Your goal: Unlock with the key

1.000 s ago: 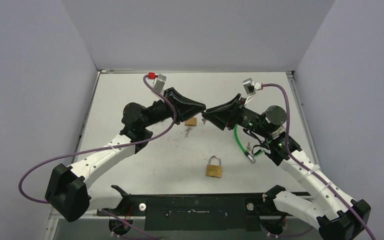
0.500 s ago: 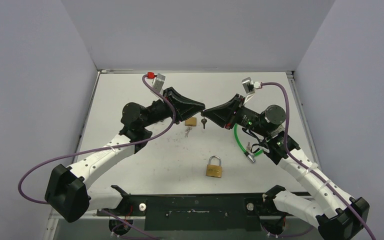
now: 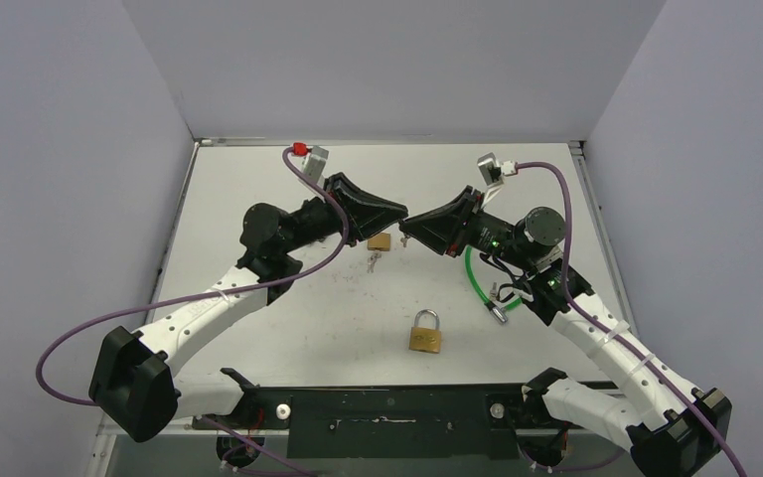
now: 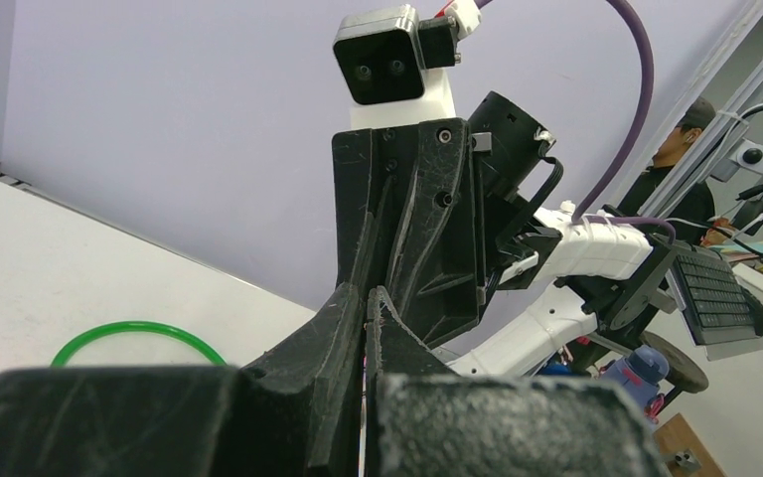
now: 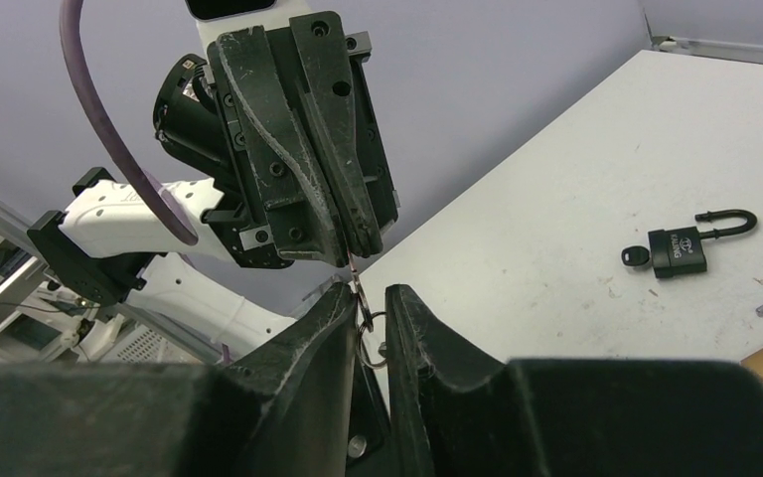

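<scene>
Edging inward, the right gripper [image 5: 366, 298] now straddles the key ring [image 5: 368, 333], its grip unclear, meeting the left gripper [image 5: 356, 248] pinched shut on the key [image 5: 355, 266]; the brass padlock [image 3: 425, 334] waits untouched.

Two brass padlocks [image 3: 425, 333] [image 3: 379, 241], one black padlock [image 5: 681, 250], one green ring [image 4: 134, 325].

— What are the arms like?
— White links on the left arm [image 3: 209, 308] and right arm [image 3: 606, 343], with black joints and chunky black bases [image 3: 134, 383].
— Cables?
— A purple cable [image 3: 70, 348] loops along each. The left one ends at a red plug [image 3: 301, 150] beside a grey wrist camera [image 3: 318, 156].
— And the tools?
— The left tool [image 3: 404, 213] and right tool [image 3: 402, 227] are black, wedge-shaped and scuffed, with small screws [image 4: 444, 135]. Green lights [image 3: 493, 240] glow near the right wrist.
</scene>
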Controlling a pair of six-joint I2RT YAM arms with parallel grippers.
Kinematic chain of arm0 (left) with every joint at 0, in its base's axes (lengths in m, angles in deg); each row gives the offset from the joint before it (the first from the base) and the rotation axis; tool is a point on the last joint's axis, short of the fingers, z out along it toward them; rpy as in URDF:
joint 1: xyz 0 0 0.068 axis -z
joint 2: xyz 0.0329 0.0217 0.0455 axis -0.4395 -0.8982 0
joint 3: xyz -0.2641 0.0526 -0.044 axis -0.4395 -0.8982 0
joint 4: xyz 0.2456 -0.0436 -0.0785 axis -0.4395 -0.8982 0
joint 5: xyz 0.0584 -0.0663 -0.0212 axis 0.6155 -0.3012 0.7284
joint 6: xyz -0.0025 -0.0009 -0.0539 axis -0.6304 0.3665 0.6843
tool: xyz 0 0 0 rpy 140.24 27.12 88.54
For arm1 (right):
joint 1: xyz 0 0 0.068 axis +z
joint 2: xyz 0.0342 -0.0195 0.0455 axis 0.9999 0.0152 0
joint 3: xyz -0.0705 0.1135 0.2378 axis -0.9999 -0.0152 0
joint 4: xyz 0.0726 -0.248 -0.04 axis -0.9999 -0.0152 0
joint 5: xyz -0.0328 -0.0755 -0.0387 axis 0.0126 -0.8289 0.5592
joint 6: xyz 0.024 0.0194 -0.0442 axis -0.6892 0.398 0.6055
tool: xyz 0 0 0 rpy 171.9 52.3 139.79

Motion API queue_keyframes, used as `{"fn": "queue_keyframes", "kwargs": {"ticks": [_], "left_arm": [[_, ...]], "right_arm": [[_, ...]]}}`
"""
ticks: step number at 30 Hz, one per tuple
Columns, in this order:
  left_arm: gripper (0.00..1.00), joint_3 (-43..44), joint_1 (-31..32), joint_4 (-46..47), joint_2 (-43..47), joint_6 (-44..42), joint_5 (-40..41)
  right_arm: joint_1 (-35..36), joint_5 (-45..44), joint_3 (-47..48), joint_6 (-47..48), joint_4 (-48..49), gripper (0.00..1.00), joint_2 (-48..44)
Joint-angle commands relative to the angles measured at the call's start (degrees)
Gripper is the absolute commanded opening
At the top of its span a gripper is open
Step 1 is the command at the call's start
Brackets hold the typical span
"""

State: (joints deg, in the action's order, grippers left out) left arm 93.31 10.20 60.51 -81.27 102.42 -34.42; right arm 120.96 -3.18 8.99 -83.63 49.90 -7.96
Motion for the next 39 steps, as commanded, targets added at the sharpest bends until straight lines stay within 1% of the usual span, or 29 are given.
{"fn": "queue_keyframes", "kwargs": {"ticks": [1, 3, 5, 7, 8, 9, 11, 12, 13, 14, 15, 16, 17, 19, 22, 24, 27, 30, 32, 34, 36, 39], "left_arm": [[0.00, 3.5, -0.6, 2.9, 0.7, 2.0, -0.3], [0.00, 3.5, -1.3, 3.8, 0.3, 3.0, -0.9], [0.00, 3.2, -1.8, 4.5, 0.3, 4.0, -0.6], [0.00, 2.9, -2.3, 4.5, 0.5, 4.4, 0.0], [0.02, 2.7, -2.5, 4.5, 0.6, 4.4, 0.4], [0.09, 2.5, -2.7, 4.3, 0.9, 4.4, 1.0], [0.32, 1.7, -3.2, 2.5, 1.8, 3.7, 3.3], [0.54, 1.5, -3.5, 0.6, 2.6, 2.7, 5.5], [0.66, 1.2, -3.8, -2.4, 3.6, 1.3, 8.1], [0.75, 1.0, -3.9, -5.9, 4.9, -0.4, 11.1], [0.87, 0.8, -4.0, -9.6, 6.1, -2.4, 14.3], [0.95, 0.6, -4.0, -13.3, 7.6, -4.5, 17.7], [0.97, 0.6, -4.0, -16.5, 8.7, -6.7, 20.5], [0.97, 0.9, -4.0, -22.5, 10.2, -10.7, 24.2], [0.97, 4.1, -3.8, -33.0, 9.0, -15.1, 26.1], [0.97, 6.3, -2.3, -40.4, 7.4, -17.0, 28.4], [0.97, 8.7, 3.7, -50.9, 5.0, -19.0, 37.5], [0.97, 10.1, 13.2, -60.1, 1.6, -16.5, 50.5], [0.97, 11.6, 17.5, -65.0, -1.8, -14.8, 55.2], [0.97, 13.4, 20.4, -69.7, -5.6, -13.3, 57.2], [0.97, 15.0, 22.9, -72.4, -10.1, -12.8, 57.2], [0.97, 16.2, 26.4, -74.5, -15.5, -11.6, 56.3]], "right_arm": [[-0.2, 0.4, 0.7, 0.1, 2.1, 0.15, 0.1], [-0.2, 0.3, 0.8, -0.2, 2.2, 0.07, 0.0], [-0.2, 0.0, 0.9, -0.2, 2.2, 0.00, 0.1], [-0.2, -0.5, 1.0, 0.1, 2.1, 0.00, 0.0], [-0.1, -0.8, 0.9, 0.2, 2.0, 0.00, -0.1], [-0.1, -1.4, 1.0, 0.5, 1.6, 0.00, -0.2], [-0.1, -2.7, 0.8, 1.1, 0.7, 0.00, -0.6], [-0.2, -3.6, 0.7, 1.7, -0.1, 0.00, -0.9], [-0.3, -4.6, 0.7, 2.2, -0.9, 0.00, -1.0], [-0.3, -5.8, 0.7, 2.7, -1.9, 0.00, -1.3], [-0.3, -6.9, 0.7, 3.1, -2.9, 0.00, -1.5], [-0.4, -8.1, 0.5, 3.5, -3.8, 0.00, -1.8], [-0.4, -9.7, 0.4, 4.0, -5.0, 0.00, -2.0], [-0.5, -13.6, 0.4, 4.9, -8.3, 0.00, -2.6], [-0.5, -22.3, 0.3, 6.1, -14.9, 0.00, -3.4], [-0.6, -29.1, 0.3, 6.4, -20.4, 0.00, -3.7], [-0.7, -41.5, 0.5, 6.4, -30.4, 0.00, -3.6], [-1.0, -51.5, -0.2, 4.6, -38.5, 0.00, -3.8], [-1.2, -56.5, -1.3, 2.6, -42.6, 0.00, -4.6], [-1.5, -60.5, -2.5, 0.0, -46.4, 0.00, -5.6], [-2.0, -63.7, -3.7, -3.1, -50.1, 0.00, -6.4], [-3.0, -65.9, -5.8, -7.0, -54.4, 0.00, -7.5]]}}
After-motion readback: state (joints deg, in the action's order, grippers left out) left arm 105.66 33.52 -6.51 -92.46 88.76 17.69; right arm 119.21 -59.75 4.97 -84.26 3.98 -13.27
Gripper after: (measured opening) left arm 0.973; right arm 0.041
